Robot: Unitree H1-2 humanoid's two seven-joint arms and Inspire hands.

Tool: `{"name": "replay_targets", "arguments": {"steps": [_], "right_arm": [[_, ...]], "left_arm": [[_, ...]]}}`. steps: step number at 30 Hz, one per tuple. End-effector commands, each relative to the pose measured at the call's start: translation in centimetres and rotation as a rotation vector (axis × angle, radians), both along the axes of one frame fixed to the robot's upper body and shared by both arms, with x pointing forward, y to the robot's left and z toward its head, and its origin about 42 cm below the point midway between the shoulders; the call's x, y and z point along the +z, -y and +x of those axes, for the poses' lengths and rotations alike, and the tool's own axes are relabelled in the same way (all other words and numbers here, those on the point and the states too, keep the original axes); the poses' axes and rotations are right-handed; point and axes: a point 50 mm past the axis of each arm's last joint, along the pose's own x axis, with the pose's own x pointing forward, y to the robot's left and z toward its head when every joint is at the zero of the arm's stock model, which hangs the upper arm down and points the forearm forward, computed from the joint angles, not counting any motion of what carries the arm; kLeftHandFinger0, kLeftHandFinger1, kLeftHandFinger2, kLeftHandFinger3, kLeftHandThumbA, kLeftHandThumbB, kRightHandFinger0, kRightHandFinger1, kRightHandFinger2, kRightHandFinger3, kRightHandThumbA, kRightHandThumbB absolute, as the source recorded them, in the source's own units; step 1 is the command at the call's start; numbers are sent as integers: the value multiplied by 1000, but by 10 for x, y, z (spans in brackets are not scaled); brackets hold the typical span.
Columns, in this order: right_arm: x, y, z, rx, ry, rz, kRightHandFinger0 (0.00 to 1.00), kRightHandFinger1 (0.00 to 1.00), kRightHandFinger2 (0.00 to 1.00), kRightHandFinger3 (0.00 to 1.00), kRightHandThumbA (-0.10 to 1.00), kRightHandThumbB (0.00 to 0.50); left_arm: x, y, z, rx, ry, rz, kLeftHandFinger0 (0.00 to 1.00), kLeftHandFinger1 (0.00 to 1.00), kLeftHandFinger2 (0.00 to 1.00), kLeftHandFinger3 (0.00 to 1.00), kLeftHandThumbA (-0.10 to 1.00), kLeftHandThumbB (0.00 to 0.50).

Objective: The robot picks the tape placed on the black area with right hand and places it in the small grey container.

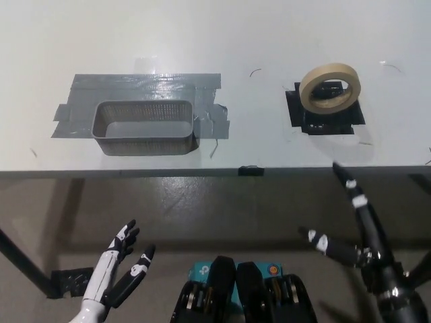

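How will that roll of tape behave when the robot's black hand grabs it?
The tape roll is a ring that seems propped on edge on the black patch, so a nudge may tip or roll it. Its hollow middle suggests lightness. The right hand, open, hovers near the table's front edge.

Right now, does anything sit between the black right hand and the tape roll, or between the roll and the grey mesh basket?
Nothing visible does. The open black right hand hovers at the white table's front edge, the beige tape roll beyond it on the black patch. Bare tabletop separates it from the small grey mesh basket.
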Motion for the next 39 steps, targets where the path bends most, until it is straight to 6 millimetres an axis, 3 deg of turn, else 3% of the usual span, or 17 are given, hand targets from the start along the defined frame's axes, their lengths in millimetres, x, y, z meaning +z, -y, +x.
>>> {"name": "replay_targets", "arguments": {"steps": [1,3,11,19,25,34,39], "right_arm": [[109,11,36,-193,312,-298,1000,1000,1000,1000,899,311],[123,15,50,-211,325,-366,1000,1000,1000,1000,921,292],[157,14,104,-272,269,-596,1000,1000,1000,1000,1000,352],[174,14,149,-308,220,-700,1000,1000,1000,1000,1000,322],[179,10,170,-336,193,-757,1000,1000,1000,1000,1000,382],[173,9,184,-355,160,-844,1000,1000,1000,1000,1000,414],[179,-1,189,-354,148,-869,1000,1000,1000,1000,1000,400]], "left_arm": [[4,3,-8,-2,49,9,1000,1000,1000,1000,696,6],[-1,4,-18,8,22,-2,1000,1000,1000,1000,707,10],[-3,-1,-27,9,30,3,1000,1000,1000,1000,740,5],[-3,0,-25,9,28,-30,1000,1000,1000,1000,788,11],[-4,2,-26,7,24,-36,1000,1000,1000,1000,786,2],[-5,2,-30,2,21,-46,1000,1000,1000,1000,774,10],[-5,1,-30,4,31,-53,1000,1000,1000,1000,770,0]]}}
